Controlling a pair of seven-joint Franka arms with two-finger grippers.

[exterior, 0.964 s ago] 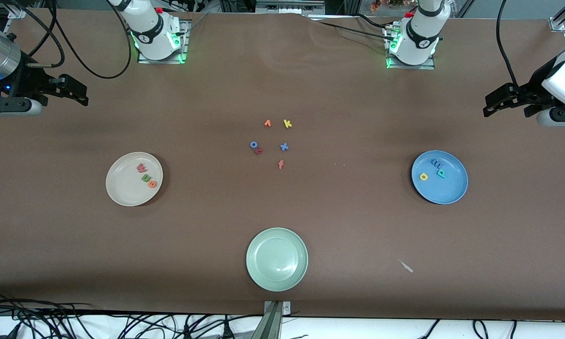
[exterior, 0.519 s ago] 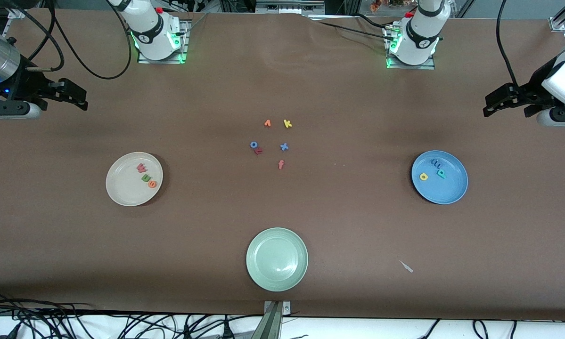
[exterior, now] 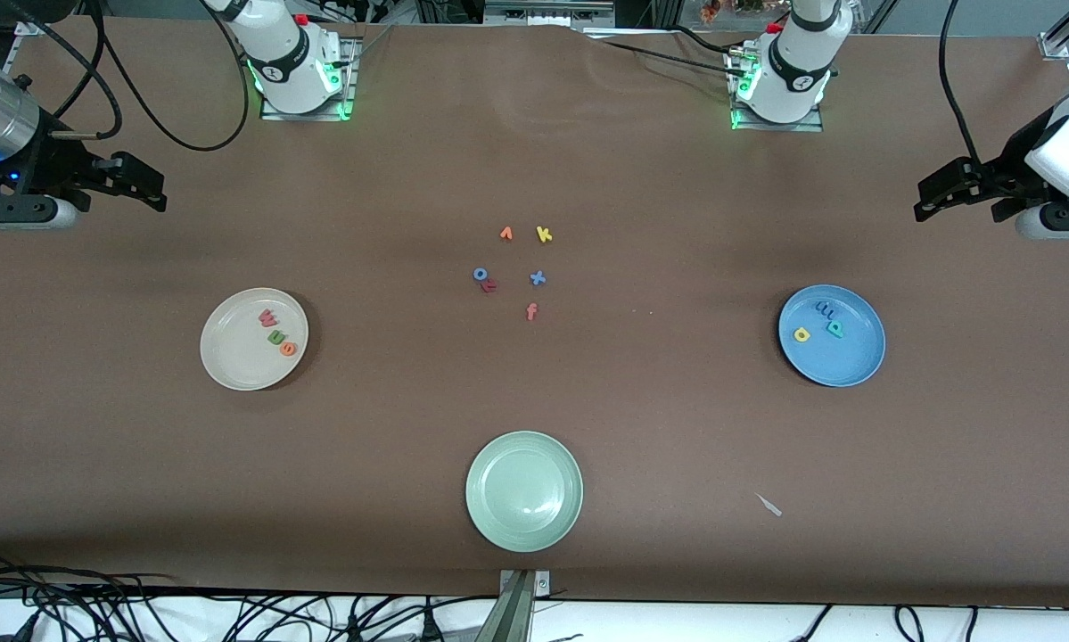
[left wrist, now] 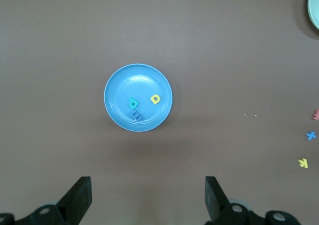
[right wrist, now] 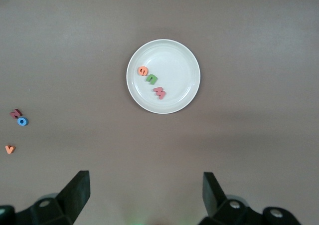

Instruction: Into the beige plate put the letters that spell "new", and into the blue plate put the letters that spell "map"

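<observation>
The beige plate [exterior: 231, 361] holds the pinkish-red w [exterior: 267, 317], green n [exterior: 275, 336] and orange e [exterior: 287, 348] in a short row. In the blue plate [exterior: 851, 361] lie the blue m [exterior: 825, 309], yellow a [exterior: 801, 334] and teal p [exterior: 834, 328]. My right gripper [exterior: 146, 183] hangs open and empty over bare table at the right arm's end. My left gripper [exterior: 931, 198] hangs open and empty over the left arm's end. The right wrist view looks down on the beige plate [right wrist: 182, 65], the left wrist view on the blue plate [left wrist: 119, 83].
A pale green plate [exterior: 485, 464] sits empty near the front camera's edge. Mid-table lie loose letters: orange v [exterior: 505, 234], yellow k [exterior: 544, 234], blue o [exterior: 480, 274], a red letter [exterior: 490, 285], blue x [exterior: 538, 278], red-orange f [exterior: 531, 311]. A small pale scrap [exterior: 770, 506] lies nearby.
The right arm has drifted slightly toward the front of the table. The left arm, the plates and all letters have stayed where they were.
</observation>
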